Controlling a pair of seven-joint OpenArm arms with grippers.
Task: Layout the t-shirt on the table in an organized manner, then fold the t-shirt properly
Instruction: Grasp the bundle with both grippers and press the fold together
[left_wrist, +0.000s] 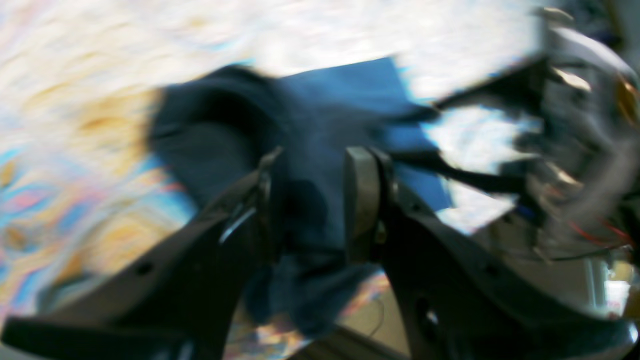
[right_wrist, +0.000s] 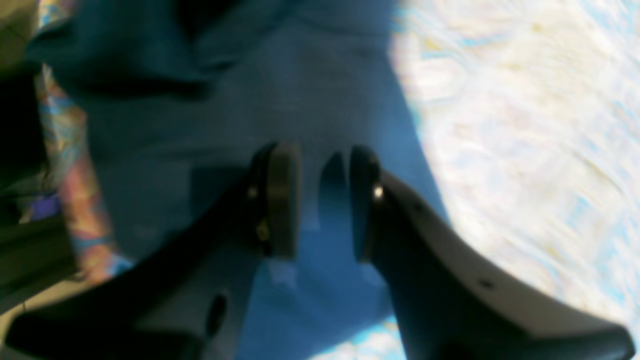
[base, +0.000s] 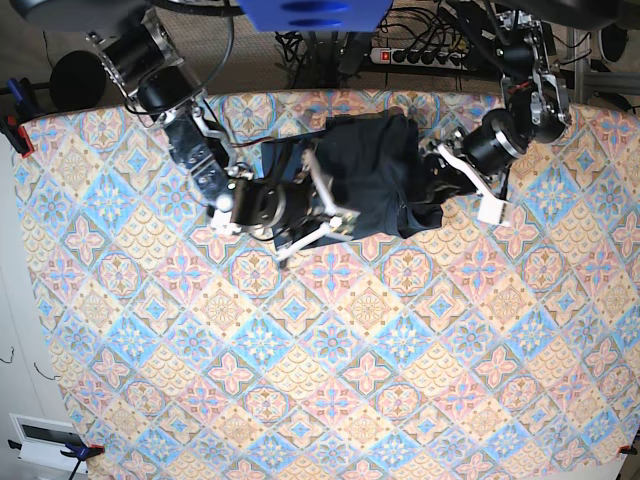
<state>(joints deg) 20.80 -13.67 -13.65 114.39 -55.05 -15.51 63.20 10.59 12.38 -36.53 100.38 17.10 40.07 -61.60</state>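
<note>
Both tools sit at the t-shirt (base: 370, 175), which lies bunched near the top centre of the base view on the patterned worktop (base: 300, 380).

Left tool (base: 440, 168) reaches in from the upper right of that view and meets the garment's right edge. Its wrist view is blurred, but the two fingers (left_wrist: 361, 200) stand a moderate way apart, with dark blue cloth (left_wrist: 320, 125) filling the gap and spreading up toward the middle of the frame. Whether the cloth is pinched or merely lies behind the fingers, I cannot tell.

Right tool (base: 325, 195) comes from the upper left of the base view and lies over the garment's left part. In its wrist view the fingers (right_wrist: 282, 200) are fairly close together, a narrow gap between them, with blue fabric (right_wrist: 250, 100) behind and running down the centre of the frame. Here too a grip on the cloth cannot be told. Pale worktop (right_wrist: 525, 125) fills the right side.
</note>
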